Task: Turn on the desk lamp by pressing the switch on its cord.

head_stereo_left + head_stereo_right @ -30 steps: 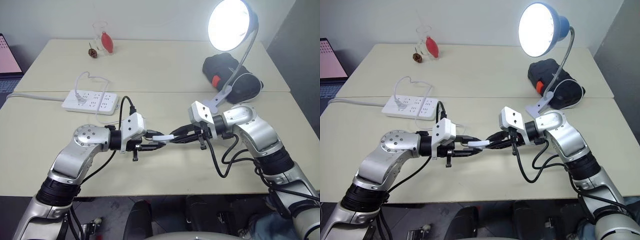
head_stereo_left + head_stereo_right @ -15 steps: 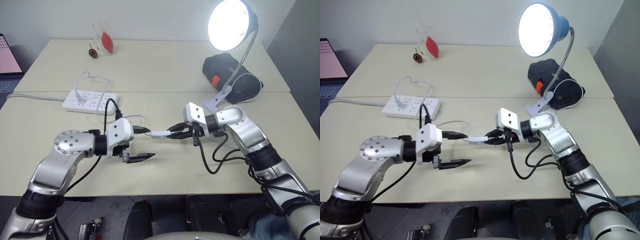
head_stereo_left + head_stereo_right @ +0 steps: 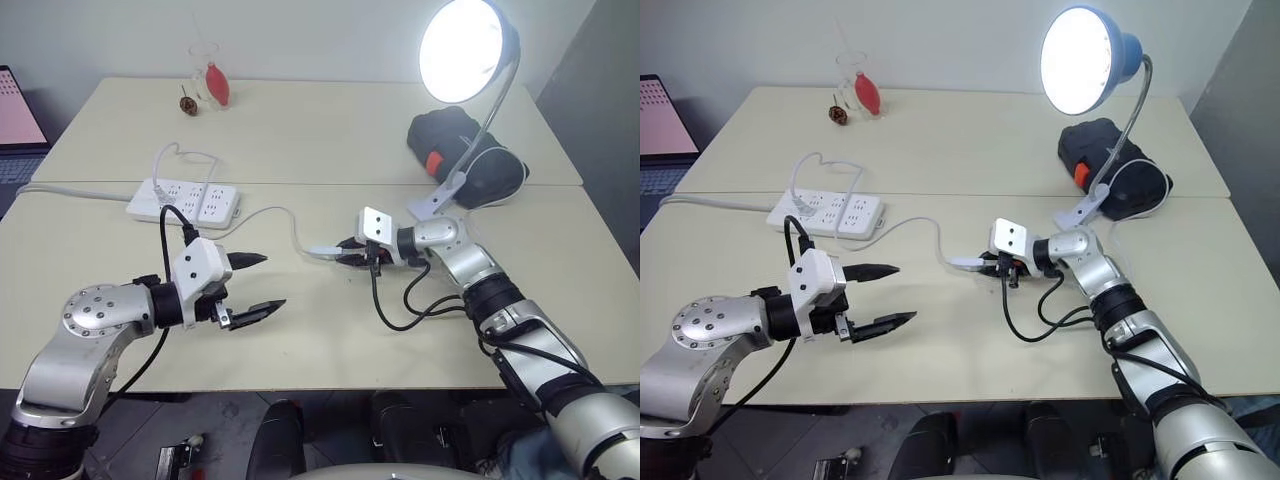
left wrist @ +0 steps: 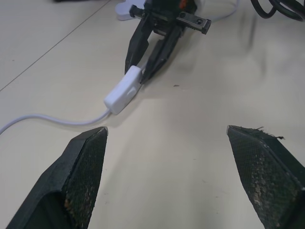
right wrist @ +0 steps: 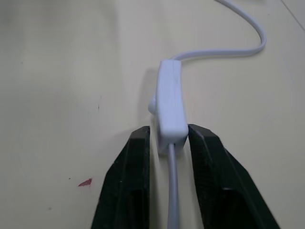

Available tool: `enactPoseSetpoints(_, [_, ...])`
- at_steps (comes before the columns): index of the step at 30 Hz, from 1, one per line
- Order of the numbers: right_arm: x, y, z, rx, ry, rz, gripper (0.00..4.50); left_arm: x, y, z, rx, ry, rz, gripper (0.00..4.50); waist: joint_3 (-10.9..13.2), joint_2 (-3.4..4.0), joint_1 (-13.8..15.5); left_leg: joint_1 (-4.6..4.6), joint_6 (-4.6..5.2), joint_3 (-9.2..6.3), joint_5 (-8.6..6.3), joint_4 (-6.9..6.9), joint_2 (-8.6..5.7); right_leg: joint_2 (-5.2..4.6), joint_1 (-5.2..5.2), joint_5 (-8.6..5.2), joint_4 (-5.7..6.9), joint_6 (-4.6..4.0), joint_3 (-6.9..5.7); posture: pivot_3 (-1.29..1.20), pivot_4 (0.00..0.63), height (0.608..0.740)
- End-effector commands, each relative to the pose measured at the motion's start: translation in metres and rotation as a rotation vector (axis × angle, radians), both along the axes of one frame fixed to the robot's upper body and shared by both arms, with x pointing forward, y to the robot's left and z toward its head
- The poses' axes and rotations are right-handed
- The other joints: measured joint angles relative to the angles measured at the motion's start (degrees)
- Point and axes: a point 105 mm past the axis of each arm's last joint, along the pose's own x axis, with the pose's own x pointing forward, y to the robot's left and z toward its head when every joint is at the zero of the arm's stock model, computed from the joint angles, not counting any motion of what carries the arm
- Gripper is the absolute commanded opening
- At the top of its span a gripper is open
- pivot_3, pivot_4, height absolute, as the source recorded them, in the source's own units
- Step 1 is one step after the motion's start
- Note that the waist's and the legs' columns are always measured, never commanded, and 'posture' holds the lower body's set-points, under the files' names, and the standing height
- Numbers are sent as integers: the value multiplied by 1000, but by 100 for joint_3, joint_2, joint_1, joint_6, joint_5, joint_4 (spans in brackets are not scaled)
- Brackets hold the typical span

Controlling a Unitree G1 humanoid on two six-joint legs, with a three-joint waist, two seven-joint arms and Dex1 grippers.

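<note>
The right end effector [image 3: 985, 265] lay low over the counter [image 3: 1060, 150], its two black fingers [image 5: 131, 186] set on either side of the near end of the switch [image 5: 170, 102]. The finger on one side touched the switch, while a thin gap showed at the other, so the hold looked loose and whether it was truly clamped could not be told. The switch lay flat on the counter, projecting forward past the fingertips. From its far end the cord [image 3: 930, 230] curved away toward the white power strip [image 3: 827, 211], well beyond the fingers; another length of cord ran back between the fingers toward the wrist.

The left end effector [image 3: 895, 295] was released, its fingers [image 4: 83, 176] spread wide and empty, hovering above the counter and aimed at the switch, which lay some way ahead of it.

Behind the right arm stood the desk lamp [image 3: 1085, 60], lit, its gooseneck rising from a white clip base just beside a black bag [image 3: 1110, 150]. At the counter's far edge stood a clear glass [image 3: 855, 80] with something red beside it.
</note>
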Motion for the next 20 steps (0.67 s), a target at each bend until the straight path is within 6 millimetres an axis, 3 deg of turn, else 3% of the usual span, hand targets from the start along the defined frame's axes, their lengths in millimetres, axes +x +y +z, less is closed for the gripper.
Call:
enactPoseSetpoints(1, [-1, -11, 23, 44, -43, 15, 2318, 6, 12, 10, 11, -50, 55, 4166, 0, 0, 2, 0, 0, 0, 0, 0, 0, 0, 0, 0, 0, -1, -1, 0, 150, 740])
enactPoseSetpoints(6, [-13, -35, 43, 34, -84, 23, 3414, 7, 18, 18, 17, -56, 85, 4166, 0, 0, 28, -4, 0, 1, 0, 0, -2, -3, 1, -1, -5, 0, 0, 0, 150, 740])
enactPoseSetpoints(10, [-40, -53, 72, 55, -100, 38, 4409, 3, 22, 20, 79, -55, 81, 4166, 1, 2, 25, -5, 0, -1, 0, -3, -2, -3, -2, -2, -4, 0, -1, 0, 150, 740])
enactPoseSetpoints(14, [-67, -68, 82, 31, -81, 33, 4409, 1, 24, 21, 83, -46, 82, 4166, 2, 2, 15, 0, 0, 0, 0, -5, -1, -3, 1, -4, -4, -4, 0, 0, 150, 740])
enactPoseSetpoints(20, [-78, -80, 78, 0, -69, -22, 4409, 0, 16, 22, 84, -48, 41, 4166, 1, 1, 13, 3, 0, 3, 0, -2, 0, -3, 0, -9, -4, -11, 1, 0, 150, 740])
